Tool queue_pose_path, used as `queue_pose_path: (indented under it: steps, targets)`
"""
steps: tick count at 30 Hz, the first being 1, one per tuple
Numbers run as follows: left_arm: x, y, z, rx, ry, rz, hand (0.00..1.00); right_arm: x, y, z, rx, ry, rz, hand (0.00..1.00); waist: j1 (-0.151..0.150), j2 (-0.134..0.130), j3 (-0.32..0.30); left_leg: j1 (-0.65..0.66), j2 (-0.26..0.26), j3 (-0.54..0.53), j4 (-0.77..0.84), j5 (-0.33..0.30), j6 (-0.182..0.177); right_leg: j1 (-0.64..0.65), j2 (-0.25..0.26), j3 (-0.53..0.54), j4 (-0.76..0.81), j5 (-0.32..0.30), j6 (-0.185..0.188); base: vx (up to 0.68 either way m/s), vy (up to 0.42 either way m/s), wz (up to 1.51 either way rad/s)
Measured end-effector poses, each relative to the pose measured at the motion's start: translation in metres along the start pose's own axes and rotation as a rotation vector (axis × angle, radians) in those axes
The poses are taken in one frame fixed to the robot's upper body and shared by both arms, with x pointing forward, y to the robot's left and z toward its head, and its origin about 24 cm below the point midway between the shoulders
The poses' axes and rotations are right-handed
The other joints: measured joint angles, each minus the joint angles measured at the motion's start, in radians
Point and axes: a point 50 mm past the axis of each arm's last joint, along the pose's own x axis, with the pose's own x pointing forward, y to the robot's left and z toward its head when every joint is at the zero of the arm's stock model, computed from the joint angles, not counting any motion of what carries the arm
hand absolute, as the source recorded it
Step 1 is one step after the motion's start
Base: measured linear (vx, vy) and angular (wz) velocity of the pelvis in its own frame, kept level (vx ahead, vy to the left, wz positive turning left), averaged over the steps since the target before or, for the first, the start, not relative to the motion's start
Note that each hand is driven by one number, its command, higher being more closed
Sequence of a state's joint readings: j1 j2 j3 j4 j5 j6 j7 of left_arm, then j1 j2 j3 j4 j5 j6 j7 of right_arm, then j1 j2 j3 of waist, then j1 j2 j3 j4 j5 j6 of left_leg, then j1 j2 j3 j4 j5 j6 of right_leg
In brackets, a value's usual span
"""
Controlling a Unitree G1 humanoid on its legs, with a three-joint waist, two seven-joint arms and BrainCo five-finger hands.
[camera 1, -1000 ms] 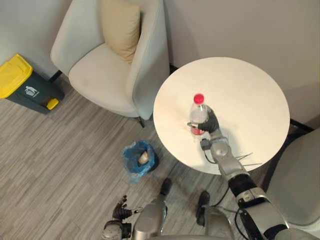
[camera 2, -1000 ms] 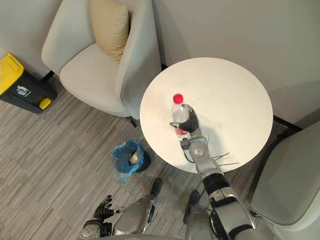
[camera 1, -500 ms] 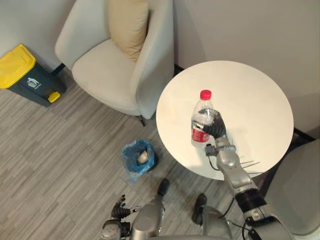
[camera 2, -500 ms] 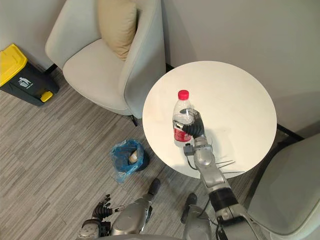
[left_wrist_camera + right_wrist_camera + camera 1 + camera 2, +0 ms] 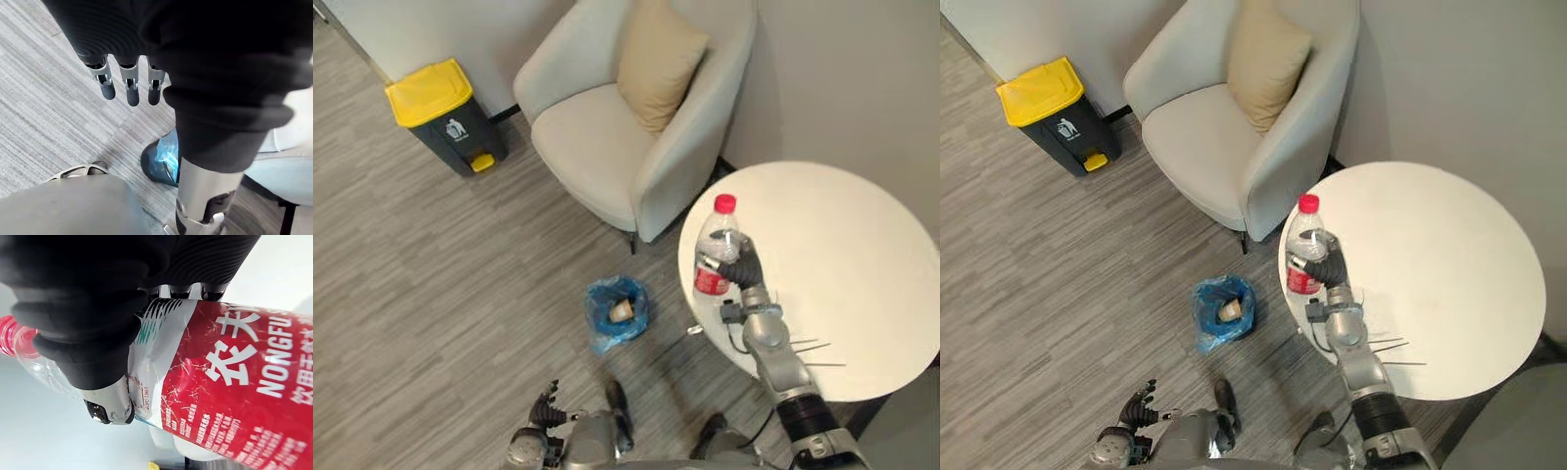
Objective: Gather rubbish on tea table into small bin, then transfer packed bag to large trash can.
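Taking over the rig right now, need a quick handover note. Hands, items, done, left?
Hands: right robot hand is shut on the bottle, held upright at the tea table edge nearest the small bin. The left robot hand is open and idle, low near the floor.
Done: one piece of rubbish lies in the bin.
Left: bottle into bin, then bag to the yellow-lidded trash can.

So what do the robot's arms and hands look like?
The right arm and left arm are smooth, silver-grey tubes. The right hand and left hand wear dark ribbed covers like gloves. The silver fingers end in dark tips.
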State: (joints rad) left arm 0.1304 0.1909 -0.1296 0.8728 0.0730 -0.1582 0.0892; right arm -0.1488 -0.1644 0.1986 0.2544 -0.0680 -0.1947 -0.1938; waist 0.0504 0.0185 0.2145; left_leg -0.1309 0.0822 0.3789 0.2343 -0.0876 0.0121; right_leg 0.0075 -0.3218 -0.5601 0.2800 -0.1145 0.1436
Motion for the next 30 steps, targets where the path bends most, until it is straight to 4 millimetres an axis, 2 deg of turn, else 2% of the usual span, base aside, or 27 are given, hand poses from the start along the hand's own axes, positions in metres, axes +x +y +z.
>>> queue_pose_path:
  steps: [1,2,3,4,5,7,8,10,11,12,15,17,19,21,22,23,24,28,30]
  targets:
    - [0.000,0.000,-0.001,0.012,0.001,-0.006,0.00,-0.002,0.004,-0.003,-0.014,0.012,0.026,1.00,-0.006,0.004,0.003,-0.017,-0.002,-0.015,0.058,-0.052,0.000,-0.019,-0.028,0.028,0.084,-0.021,-0.011,-0.06,0.193,0.13]
    - [0.000,-0.001,-0.001,0.022,0.000,-0.010,0.00,-0.004,0.004,-0.004,-0.021,0.018,0.033,1.00,-0.009,0.006,0.005,-0.021,-0.007,-0.024,0.076,-0.068,0.012,-0.052,-0.044,0.074,0.160,-0.027,-0.031,-0.07,0.180,0.37]
    - [0.000,-0.001,-0.001,0.038,0.000,-0.015,0.00,-0.006,0.006,-0.007,-0.024,0.027,0.052,1.00,-0.021,0.010,0.011,-0.027,-0.016,-0.060,0.099,-0.083,0.025,-0.144,-0.053,0.209,0.318,-0.032,-0.080,-0.04,0.120,0.50]
    - [0.000,0.000,-0.001,0.039,0.000,-0.014,0.00,-0.007,0.008,-0.007,-0.025,0.030,0.061,1.00,-0.036,0.023,0.020,-0.033,-0.017,-0.086,0.105,-0.085,0.026,-0.174,-0.024,0.284,0.356,-0.061,-0.065,-0.05,0.125,0.87]
    - [0.001,0.000,0.001,0.037,-0.005,-0.011,0.00,-0.008,0.012,-0.007,-0.028,0.025,0.081,1.00,-0.045,0.013,0.032,-0.040,-0.020,-0.136,0.101,-0.085,0.026,-0.228,0.058,0.407,0.357,-0.103,-0.044,-0.03,0.020,0.83]
    - [0.003,0.003,0.004,0.036,-0.010,0.001,0.00,-0.009,0.013,-0.005,-0.031,0.018,0.091,1.00,-0.041,0.022,0.049,-0.062,-0.034,-0.185,0.099,-0.079,0.020,-0.280,0.123,0.488,0.297,-0.103,-0.039,-0.02,-0.010,0.88]
    - [0.005,0.004,0.006,0.039,-0.011,0.012,0.00,-0.009,0.012,-0.006,-0.043,0.016,0.103,1.00,-0.050,0.013,0.050,-0.090,-0.058,-0.230,0.106,-0.071,0.007,-0.313,0.155,0.537,0.243,-0.100,-0.036,0.02,-0.070,1.53]
    - [0.008,0.008,0.012,0.035,-0.029,0.025,0.00,-0.009,0.008,-0.001,-0.063,-0.010,0.120,1.00,-0.075,-0.004,0.077,-0.161,-0.099,-0.292,0.186,-0.070,0.003,-0.346,0.153,0.544,0.226,-0.092,-0.042,0.03,-0.152,1.82]
    - [0.014,0.008,0.029,-0.017,-0.072,0.040,0.00,-0.003,0.002,0.007,-0.097,-0.052,0.121,1.00,-0.081,0.016,0.122,-0.246,-0.110,-0.342,0.284,-0.080,0.001,-0.389,0.147,0.522,0.292,-0.067,-0.050,-0.01,-0.183,1.32]
    - [0.016,0.008,0.036,-0.040,-0.091,0.050,0.00,0.001,-0.003,0.011,-0.122,-0.070,0.122,1.00,-0.067,0.032,0.138,-0.292,-0.109,-0.358,0.303,-0.080,-0.006,-0.431,0.148,0.508,0.314,-0.078,-0.058,-0.01,-0.173,0.98]
    - [0.021,0.013,0.048,-0.130,-0.121,0.085,0.00,0.019,-0.006,0.026,-0.177,-0.133,0.122,1.00,-0.037,0.036,0.209,-0.376,-0.099,-0.367,0.306,-0.058,-0.030,-0.524,0.151,0.488,0.366,-0.086,-0.075,-0.05,-0.148,0.25]
    - [0.022,0.015,0.052,-0.167,-0.128,0.099,0.00,0.026,-0.006,0.029,-0.204,-0.142,0.117,1.00,-0.037,0.035,0.212,-0.423,-0.094,-0.375,0.313,-0.052,-0.040,-0.569,0.152,0.476,0.385,-0.089,-0.080,-0.04,-0.102,0.19]
    - [0.025,0.018,0.060,-0.258,-0.141,0.145,0.00,0.041,-0.009,0.035,-0.255,-0.155,0.089,1.00,-0.033,0.038,0.220,-0.510,-0.082,-0.374,0.357,-0.058,-0.043,-0.641,0.161,0.475,0.420,-0.093,-0.088,-0.10,-0.064,0.04]
    - [0.028,0.023,0.075,-0.322,-0.177,0.178,0.00,0.059,-0.013,0.051,-0.291,-0.198,0.052,1.00,-0.033,0.043,0.226,-0.616,-0.056,-0.356,0.417,-0.078,-0.040,-0.736,0.163,0.471,0.464,-0.097,-0.094,-0.12,-0.045,0.07]
    - [0.032,0.030,0.093,-0.387,-0.226,0.212,0.00,0.073,-0.017,0.072,-0.307,-0.259,0.009,1.00,-0.031,0.051,0.235,-0.708,-0.008,-0.311,0.474,-0.080,-0.037,-0.824,0.164,0.462,0.514,-0.102,-0.099,-0.10,-0.072,0.14]
    - [0.033,0.032,0.102,-0.418,-0.254,0.223,0.00,0.079,-0.020,0.082,-0.317,-0.287,-0.009,1.00,-0.030,0.051,0.248,-0.742,0.000,-0.304,0.497,-0.079,-0.038,-0.855,0.163,0.461,0.537,-0.106,-0.101,-0.17,-0.097,0.15]
    - [0.034,0.041,0.126,-0.476,-0.332,0.247,0.00,0.091,-0.027,0.110,-0.332,-0.367,-0.051,1.00,-0.014,0.052,0.291,-0.817,0.013,-0.303,0.558,-0.080,-0.036,-0.924,0.162,0.460,0.593,-0.114,-0.107,-0.12,-0.045,0.06]
    - [0.029,0.047,0.168,-0.595,-0.481,0.261,0.00,0.107,-0.045,0.167,-0.350,-0.524,-0.158,1.00,0.020,0.053,0.324,-1.032,0.014,-0.309,0.666,-0.087,-0.025,-1.135,0.145,0.463,0.711,-0.137,-0.109,-0.13,-0.023,0.15]
    - [0.026,0.048,0.176,-0.640,-0.515,0.257,0.00,0.113,-0.051,0.188,-0.364,-0.560,-0.186,1.00,0.027,0.052,0.330,-1.130,0.014,-0.312,0.715,-0.086,-0.025,-1.226,0.127,0.456,0.771,-0.152,-0.113,-0.10,-0.021,0.27]
